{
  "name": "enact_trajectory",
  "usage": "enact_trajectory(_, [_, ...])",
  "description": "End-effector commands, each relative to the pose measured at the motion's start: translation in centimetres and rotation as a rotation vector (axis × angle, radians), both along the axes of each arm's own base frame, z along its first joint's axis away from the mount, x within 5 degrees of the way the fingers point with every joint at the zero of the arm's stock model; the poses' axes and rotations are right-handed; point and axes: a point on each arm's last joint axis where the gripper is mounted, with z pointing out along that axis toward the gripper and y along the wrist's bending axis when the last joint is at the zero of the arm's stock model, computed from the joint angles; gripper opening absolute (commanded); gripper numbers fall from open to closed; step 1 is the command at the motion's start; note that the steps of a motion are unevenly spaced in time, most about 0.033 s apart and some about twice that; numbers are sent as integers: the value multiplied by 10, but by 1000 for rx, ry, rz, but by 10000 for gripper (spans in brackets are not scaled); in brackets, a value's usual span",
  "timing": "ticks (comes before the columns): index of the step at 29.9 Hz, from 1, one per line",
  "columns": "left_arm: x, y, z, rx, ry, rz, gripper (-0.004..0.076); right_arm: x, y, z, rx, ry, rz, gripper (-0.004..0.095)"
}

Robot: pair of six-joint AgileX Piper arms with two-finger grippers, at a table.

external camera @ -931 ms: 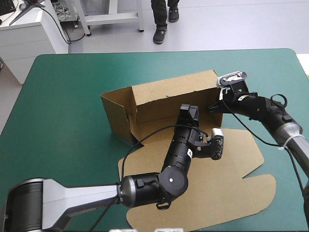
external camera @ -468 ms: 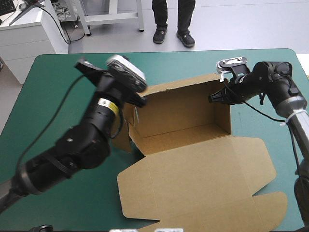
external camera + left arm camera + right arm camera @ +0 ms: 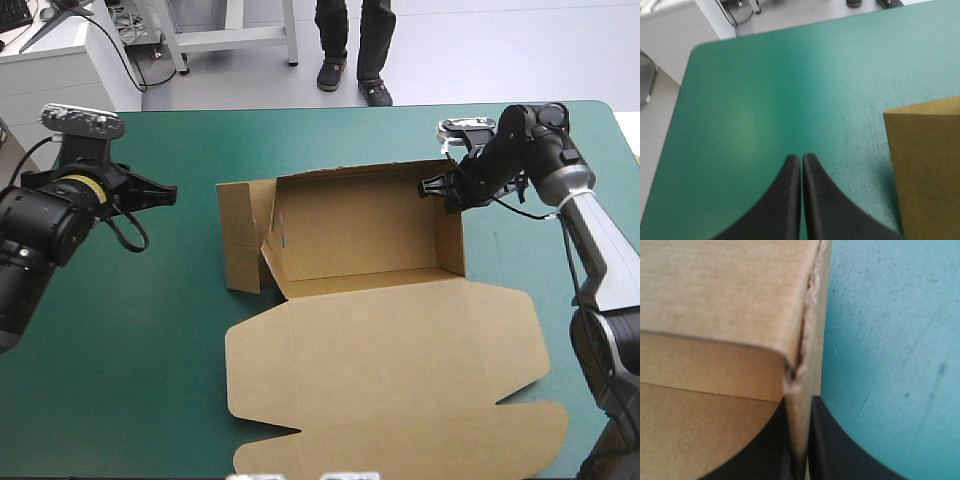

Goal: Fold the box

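Note:
The brown box [image 3: 370, 235] stands mid-table as an open tray, its back and right walls raised. Its lid [image 3: 390, 370] lies flat toward the front edge, and a left side flap [image 3: 240, 235] splays outward. My right gripper [image 3: 441, 188] is shut on the top of the right wall at its far corner; in the right wrist view the black fingers [image 3: 827, 440] pinch the board edge [image 3: 802, 365]. My left gripper [image 3: 168, 192] hovers shut well to the left of the box. In the left wrist view its tips [image 3: 801, 158] meet over the cover, a box corner [image 3: 927, 165] beside them.
The teal-green cover [image 3: 120, 330] shows bare between the left arm and the box. The lid's front flaps [image 3: 400, 440] reach close to the table's front edge. A white cabinet [image 3: 60, 70] stands beyond the far left corner.
My left arm has swung from the box's left wall out to the left. The left side flap still splays outward. The right gripper keeps its hold on the right wall.

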Motion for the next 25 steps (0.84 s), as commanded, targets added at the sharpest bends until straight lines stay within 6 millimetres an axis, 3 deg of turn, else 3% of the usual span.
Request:
enact_trajectory(1, [3, 23, 9, -131, -27, 15, -2, 7, 4, -6, 20, 36, 4, 5])
enact_trajectory(6, [12, 46, -3, -256, 47, 30, -2, 25, 6, -18, 21, 32, 0, 5])
enact_trajectory(12, [21, 56, -16, -301, 132, 25, -2, 36, 6, -10, 29, -79, -31, 27])
enact_trajectory(20, [29, 57, -24, -298, 161, 31, -3, 37, 0, 13, -41, -131, -36, 459])
enact_trajectory(25, [31, 58, -26, -294, 163, 34, -6, 35, -1, 29, -37, -158, -33, 515])
